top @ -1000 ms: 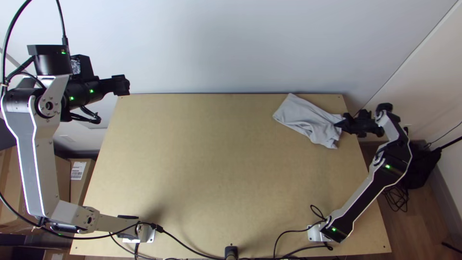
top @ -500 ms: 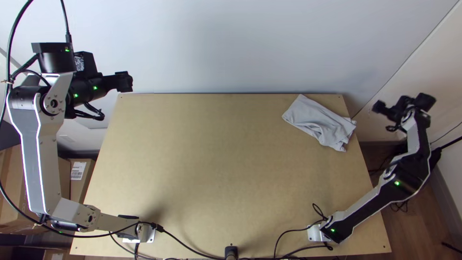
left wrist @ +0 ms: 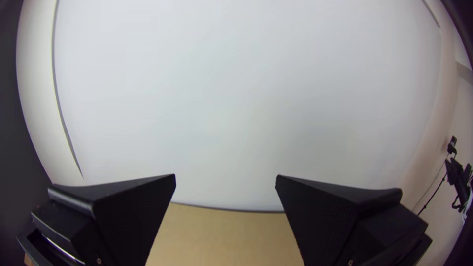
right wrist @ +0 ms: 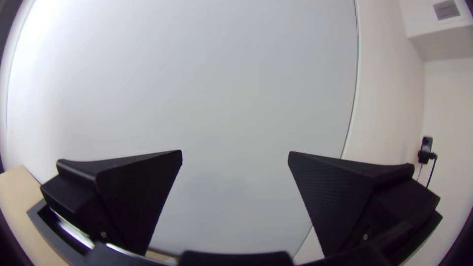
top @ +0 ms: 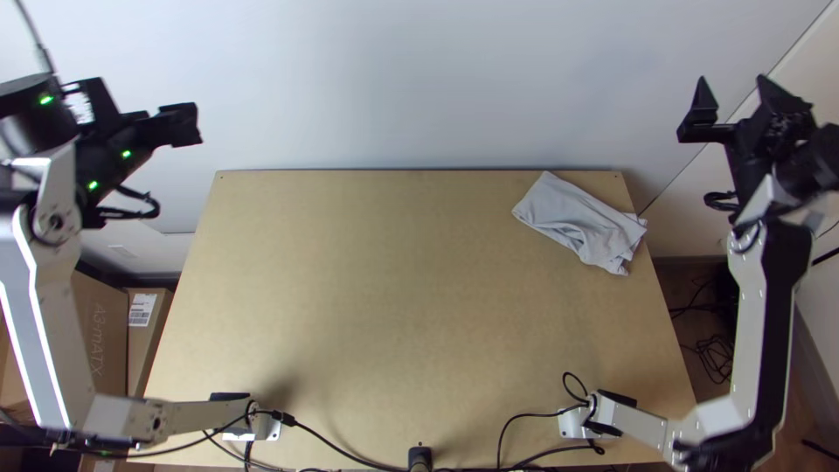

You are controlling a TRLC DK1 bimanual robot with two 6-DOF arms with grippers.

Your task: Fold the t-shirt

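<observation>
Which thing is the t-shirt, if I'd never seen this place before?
Find the big light wooden table between the two robot arms. At its far right corner lies the t-shirt, a pale grey cloth folded into a rumpled bundle. It is soft and light, unlike the thin black cables near the right arm's base.

Wooden table (top: 393,306) visible between jaws of left gripper (top: 194,124), folded grey t-shirt (top: 577,218) nearer jaws of right gripper (top: 732,80), black cables (top: 325,439) well apart.

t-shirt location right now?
In the top view, the t-shirt lies folded into a compact, slightly rumpled bundle at the table's far right corner, one end at the right edge, with the right gripper raised beyond that edge.
</observation>
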